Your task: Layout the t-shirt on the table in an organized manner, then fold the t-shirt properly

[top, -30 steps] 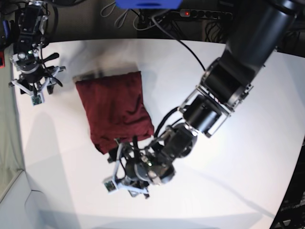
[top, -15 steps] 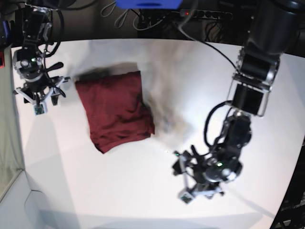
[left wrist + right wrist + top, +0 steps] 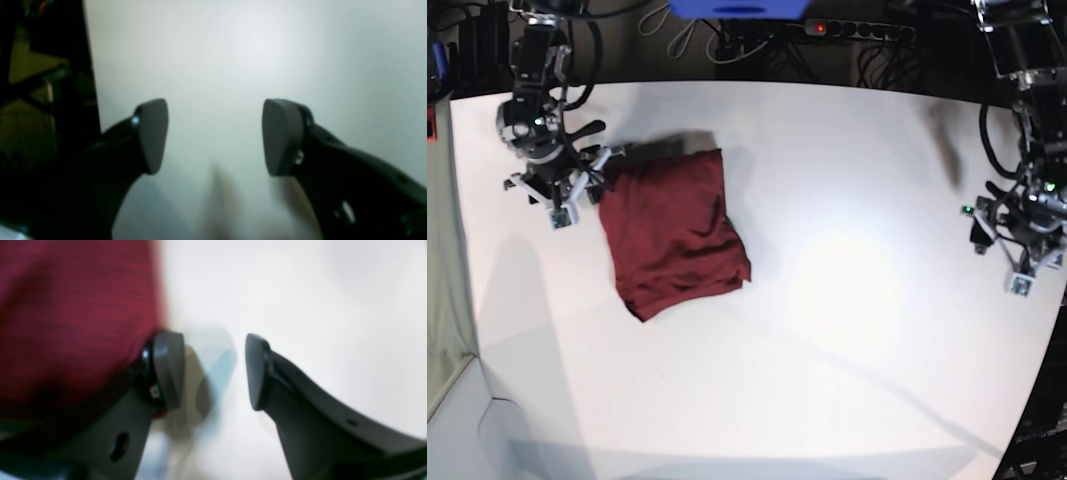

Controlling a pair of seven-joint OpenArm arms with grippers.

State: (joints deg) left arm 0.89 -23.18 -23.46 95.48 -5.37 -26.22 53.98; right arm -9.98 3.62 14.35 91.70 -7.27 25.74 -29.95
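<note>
The maroon t-shirt (image 3: 672, 230) lies folded into a compact rectangle on the white table (image 3: 827, 350), left of centre. My right gripper (image 3: 562, 190) hovers at the shirt's upper left corner, open. In the right wrist view its left finger (image 3: 168, 370) sits right beside the edge of the t-shirt (image 3: 73, 316), with only bare table (image 3: 317, 306) between the jaws of the right gripper (image 3: 215, 370). My left gripper (image 3: 1025, 250) is far off at the table's right edge, also open. Its wrist view shows the left gripper (image 3: 215, 133) holding nothing above the table (image 3: 250, 50).
A power strip (image 3: 857, 30) and cables lie behind the table's back edge, beside a blue object (image 3: 737, 8). The table's curved rim runs close by the left gripper, with dark floor (image 3: 40, 100) beyond it.
My left arm has swung away from the shirt's front edge to the table's far right. My right gripper has moved in toward the shirt's upper left corner. The shirt stays folded.
</note>
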